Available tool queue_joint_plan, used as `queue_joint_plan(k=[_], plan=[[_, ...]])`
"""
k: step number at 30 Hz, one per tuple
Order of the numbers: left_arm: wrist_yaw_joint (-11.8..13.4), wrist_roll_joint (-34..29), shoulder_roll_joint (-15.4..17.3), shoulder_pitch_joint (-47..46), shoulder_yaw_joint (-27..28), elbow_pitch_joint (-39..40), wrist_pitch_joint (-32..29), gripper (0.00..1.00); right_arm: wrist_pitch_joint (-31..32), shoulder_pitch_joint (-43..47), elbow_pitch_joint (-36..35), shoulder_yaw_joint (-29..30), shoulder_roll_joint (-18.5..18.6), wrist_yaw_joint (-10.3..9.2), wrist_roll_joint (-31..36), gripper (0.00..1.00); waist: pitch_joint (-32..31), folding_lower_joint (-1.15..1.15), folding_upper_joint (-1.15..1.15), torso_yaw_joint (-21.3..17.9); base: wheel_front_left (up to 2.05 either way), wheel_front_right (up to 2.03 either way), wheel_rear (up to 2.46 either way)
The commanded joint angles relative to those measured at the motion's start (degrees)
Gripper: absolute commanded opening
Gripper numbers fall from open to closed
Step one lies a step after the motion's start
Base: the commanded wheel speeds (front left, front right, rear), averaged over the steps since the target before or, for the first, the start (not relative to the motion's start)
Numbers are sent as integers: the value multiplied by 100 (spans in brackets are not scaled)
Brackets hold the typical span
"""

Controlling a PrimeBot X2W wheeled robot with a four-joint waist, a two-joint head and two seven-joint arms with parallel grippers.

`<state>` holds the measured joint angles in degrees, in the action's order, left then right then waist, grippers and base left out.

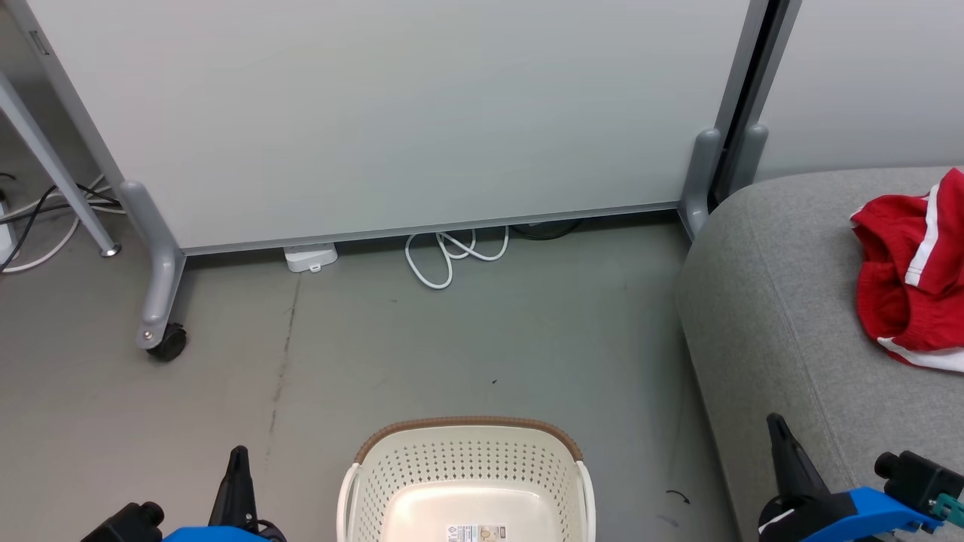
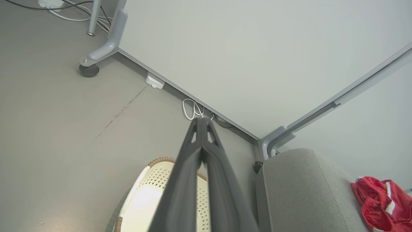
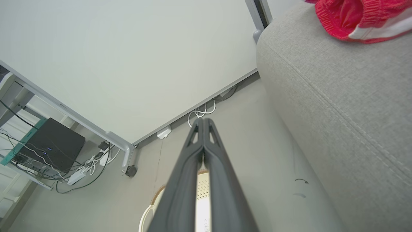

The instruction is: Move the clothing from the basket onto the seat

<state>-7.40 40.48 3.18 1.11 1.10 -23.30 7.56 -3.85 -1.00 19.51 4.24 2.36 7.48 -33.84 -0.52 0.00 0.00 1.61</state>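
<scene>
The basket (image 1: 467,426) stands on the grey floor (image 1: 452,339) at the bottom centre of the head view. Its brown rim faces away from the robot, and its pale bottom shows with a paper label (image 1: 476,533) on it. The clothing (image 1: 911,278), red fabric with white stripes and trim, lies crumpled on the seat (image 1: 768,301), to the right of the basket and farther from the robot, well apart from it. The seat's rounded corner comes near the basket's right side.

The left pincer (image 1: 239,455) hangs just left of the basket, fingers pressed together, gripping nothing. The right pincer (image 1: 776,423) is to the basket's right, over the seat's near edge, likewise closed on nothing. Beyond the basket a white partition panel (image 1: 392,113) stands on a castor (image 1: 167,342), with a coiled white cable (image 1: 444,257) at its foot.
</scene>
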Motion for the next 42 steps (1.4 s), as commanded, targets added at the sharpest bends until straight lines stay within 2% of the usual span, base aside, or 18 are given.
queue_joint_plan(k=[1, 20, 42], plan=[[-4, 168, 14, -180, 43, 114, -45, 0, 29, -189, -109, 21, 25, 1, -198, 0, 1, 0, 0, -2, 0, 0, 0], [-6, 1543, 3, -349, 183, 346, -421, 0, 309, -294, -239, 81, 38, 1, -1752, 0, 14, 0, 0, -33, 0, 0, 0], [-9, 2846, -7, -505, 321, 565, -783, 0, 578, -392, -360, 136, 50, 2, -3221, 0, 30, 0, 0, -70, 0, 0, 0]])
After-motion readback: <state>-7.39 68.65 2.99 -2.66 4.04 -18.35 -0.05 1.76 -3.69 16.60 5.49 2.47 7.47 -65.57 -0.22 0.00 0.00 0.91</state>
